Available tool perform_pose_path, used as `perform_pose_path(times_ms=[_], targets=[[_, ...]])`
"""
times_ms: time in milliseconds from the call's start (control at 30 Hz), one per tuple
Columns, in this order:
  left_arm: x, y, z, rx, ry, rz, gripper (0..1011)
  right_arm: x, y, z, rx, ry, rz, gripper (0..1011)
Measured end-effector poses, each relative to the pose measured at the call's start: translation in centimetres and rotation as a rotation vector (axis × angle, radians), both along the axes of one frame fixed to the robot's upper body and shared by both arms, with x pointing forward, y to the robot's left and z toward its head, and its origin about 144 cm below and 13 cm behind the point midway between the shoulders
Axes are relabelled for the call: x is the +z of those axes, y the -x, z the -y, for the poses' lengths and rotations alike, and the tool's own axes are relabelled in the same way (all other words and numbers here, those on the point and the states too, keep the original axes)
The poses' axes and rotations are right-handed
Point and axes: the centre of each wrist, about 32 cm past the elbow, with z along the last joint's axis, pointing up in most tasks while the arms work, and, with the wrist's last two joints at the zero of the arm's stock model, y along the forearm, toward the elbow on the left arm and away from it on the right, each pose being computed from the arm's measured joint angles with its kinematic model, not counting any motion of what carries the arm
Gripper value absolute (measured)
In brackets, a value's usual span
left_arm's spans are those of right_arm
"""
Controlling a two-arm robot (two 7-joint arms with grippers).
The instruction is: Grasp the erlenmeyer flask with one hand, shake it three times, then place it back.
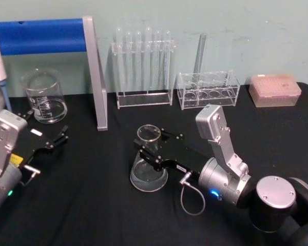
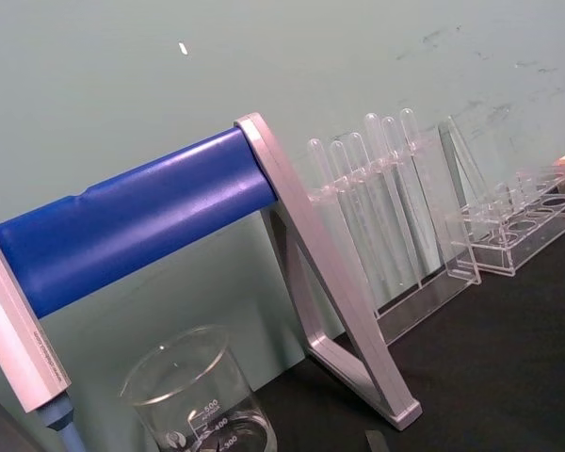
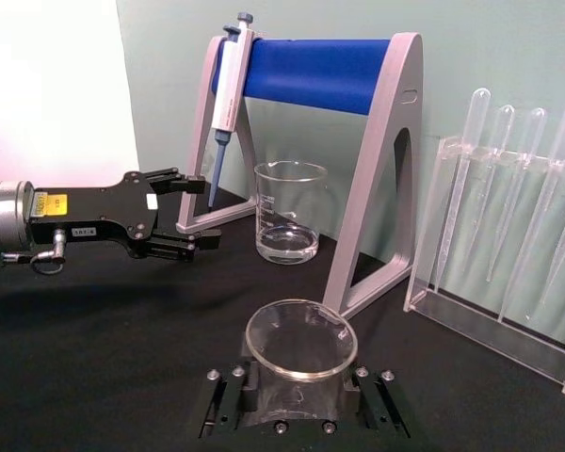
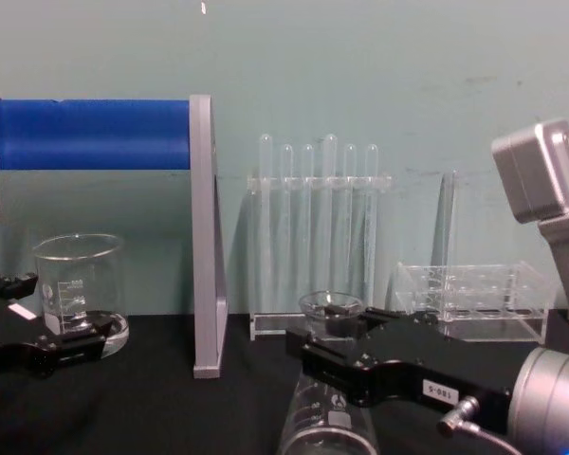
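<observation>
Your right pincer straddles the erlenmeyer flask at its neck, base on the desk, ready for shaking; left pincer idles spread beside the beaker.

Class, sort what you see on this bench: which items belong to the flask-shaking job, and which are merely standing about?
In the job:
- erlenmeyer flask, standing on the black table
- right tool, fingers either side of the flask neck

Standing about:
- beaker
- pipette stand with blue bar
- test tube rack
- second clear rack
- pink tip box
- left tool, idle, open
</observation>
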Motion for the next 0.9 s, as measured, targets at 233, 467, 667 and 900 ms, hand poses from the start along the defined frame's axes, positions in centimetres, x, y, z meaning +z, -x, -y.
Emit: perform_pose_path(times_ms=[233, 467, 667, 900], targets=[[0.0, 0.0, 0.0, 0.0, 0.0, 0.0, 1001, 0.02, -0.01, -0.01, 0.0, 0.0, 0.001, 686], [0.0, 0.0, 0.0, 0.0, 0.0, 0.0, 1001, 0.02, -0.01, -0.01, 0.0, 0.0, 0.001, 890], [0.0, 0.0, 0.0, 0.0, 0.0, 0.0, 1001, 0.02, -0.01, -0.01, 0.0, -0.001, 0.001, 1000], [0.0, 0.0, 0.0, 0.0, 0.0, 0.0, 1001, 0.02, -0.01, -0.01, 0.0, -0.001, 0.001, 1000]])
